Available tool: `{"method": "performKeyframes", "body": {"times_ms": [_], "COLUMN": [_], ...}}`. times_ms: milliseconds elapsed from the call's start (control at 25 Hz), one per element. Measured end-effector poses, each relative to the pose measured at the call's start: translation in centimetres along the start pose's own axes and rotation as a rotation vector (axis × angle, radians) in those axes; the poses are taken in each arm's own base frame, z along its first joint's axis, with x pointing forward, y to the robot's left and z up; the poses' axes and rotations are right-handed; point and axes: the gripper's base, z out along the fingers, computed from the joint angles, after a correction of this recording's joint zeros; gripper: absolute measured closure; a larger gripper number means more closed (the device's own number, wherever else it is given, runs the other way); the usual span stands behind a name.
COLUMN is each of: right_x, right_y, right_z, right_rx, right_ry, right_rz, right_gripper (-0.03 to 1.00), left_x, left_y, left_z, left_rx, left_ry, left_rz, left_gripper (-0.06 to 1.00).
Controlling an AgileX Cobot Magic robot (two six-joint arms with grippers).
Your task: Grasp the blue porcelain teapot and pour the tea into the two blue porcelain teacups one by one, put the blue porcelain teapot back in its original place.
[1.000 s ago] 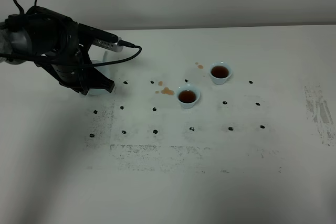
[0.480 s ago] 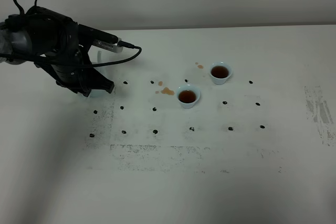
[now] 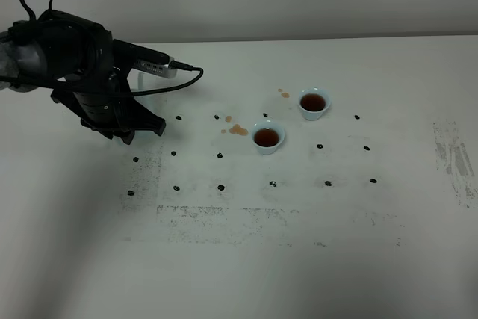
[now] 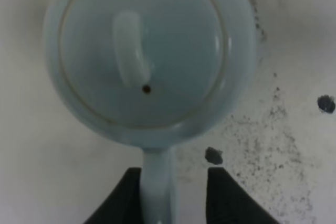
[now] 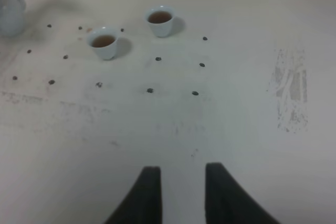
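Left claw (image 4: 173, 192) of mine stands apart astride the blue porcelain teapot's (image 4: 149, 56) handle; both teacups (image 3: 267, 137) (image 3: 314, 102) sit filled at three o'clock on the counter (image 3: 299, 259).

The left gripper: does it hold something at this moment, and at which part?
No, it holds nothing. The left gripper has its fingers on either side of the blue porcelain teapot's handle, with a gap visible on one side. The right gripper holds nothing.
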Motion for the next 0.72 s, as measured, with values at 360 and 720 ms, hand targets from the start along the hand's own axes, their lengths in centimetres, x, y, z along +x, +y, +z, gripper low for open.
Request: {"method": "performKeyframes", "body": {"times_ms": [360,720], "right_x": [0.0,0.0], "right_y": [0.0,0.0], "right_z": [0.0,0.0], "right_rx": [0.0,0.0], "right_ry": [0.0,0.0], "right_rz": [0.0,0.0], "right_gripper": [0.73,0.73], "left_x": [0.7,4.4], "left_y": [0.2,0.8], "left_z": [-3.2,-8.1], "left_rx": [0.003,-0.012], "left_ry": [0.022,-0.056], "left_rz": [-0.012,-0.006], "left_gripper": [0.63,0.63]}}
